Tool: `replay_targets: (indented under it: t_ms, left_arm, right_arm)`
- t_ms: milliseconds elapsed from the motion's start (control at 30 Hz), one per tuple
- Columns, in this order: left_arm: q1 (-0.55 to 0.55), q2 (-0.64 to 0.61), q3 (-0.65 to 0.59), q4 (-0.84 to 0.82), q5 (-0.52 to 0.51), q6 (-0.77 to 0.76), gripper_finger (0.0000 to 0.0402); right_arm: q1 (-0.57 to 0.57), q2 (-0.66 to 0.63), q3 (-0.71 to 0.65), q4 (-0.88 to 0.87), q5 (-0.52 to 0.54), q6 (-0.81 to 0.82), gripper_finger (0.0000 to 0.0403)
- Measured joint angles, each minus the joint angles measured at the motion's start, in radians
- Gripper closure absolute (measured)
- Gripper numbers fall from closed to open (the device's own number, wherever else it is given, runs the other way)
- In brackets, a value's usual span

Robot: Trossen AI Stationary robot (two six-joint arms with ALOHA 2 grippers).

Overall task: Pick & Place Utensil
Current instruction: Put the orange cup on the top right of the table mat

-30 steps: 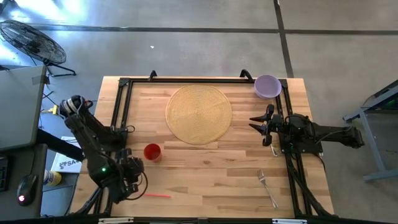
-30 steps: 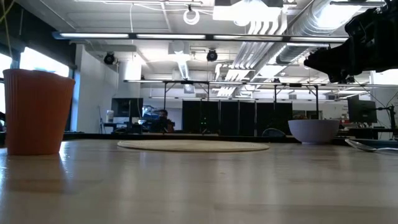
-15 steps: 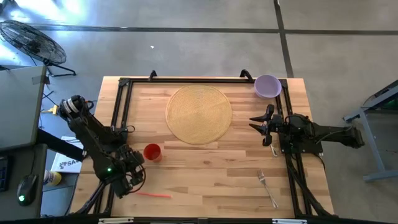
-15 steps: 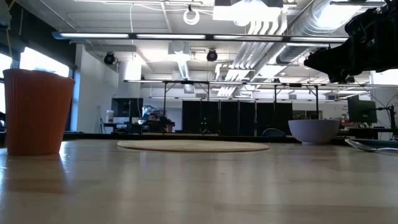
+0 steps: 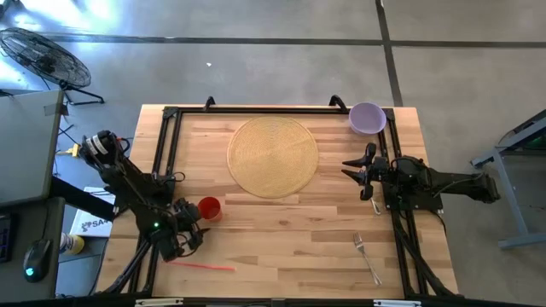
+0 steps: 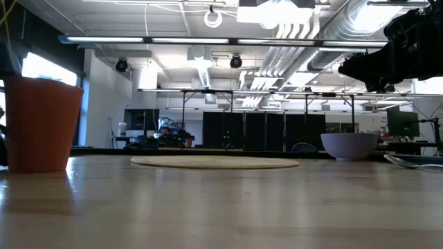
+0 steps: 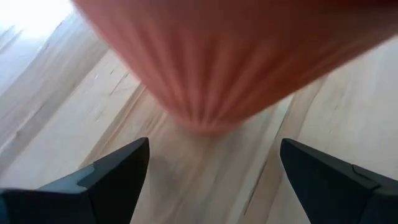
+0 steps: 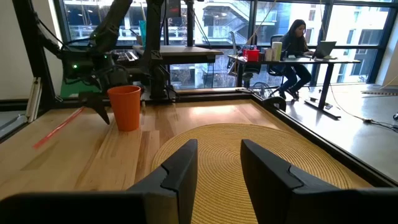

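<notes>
Table (image 5: 281, 247): red cup (image 5: 209, 208) just beside wide-open left gripper (image 5: 189, 238), red straw (image 5: 200, 265) near; right gripper (image 5: 357, 171) slightly parted, empty.

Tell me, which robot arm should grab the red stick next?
Probably the left one. Its fingers are open right beside the red cup, and the red stick lies just next to them. The right arm waits far across the table, by the fork.

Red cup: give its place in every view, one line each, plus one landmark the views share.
High view: red cup left of centre, beside the left gripper.
Low view: far left.
Left wrist view: fills the top, just ahead of the open fingers.
Right wrist view: left of centre.
Shared landmark: round woven placemat, except in the left wrist view.
</notes>
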Motion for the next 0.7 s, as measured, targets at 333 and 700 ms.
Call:
replay_targets:
  t_ms: [333,700]
  left_arm:
    - [-0.03,0.127,-0.038,0.138,-0.191,0.047,0.0044]
    - [-0.057,0.209,-0.039,0.176,-0.319,-0.005,0.0044]
  right_arm:
    - [0.0,0.0,0.0,0.0,0.0,0.0,0.0286]
    - [0.0,0.0,0.0,0.0,0.0,0.0,0.0286]
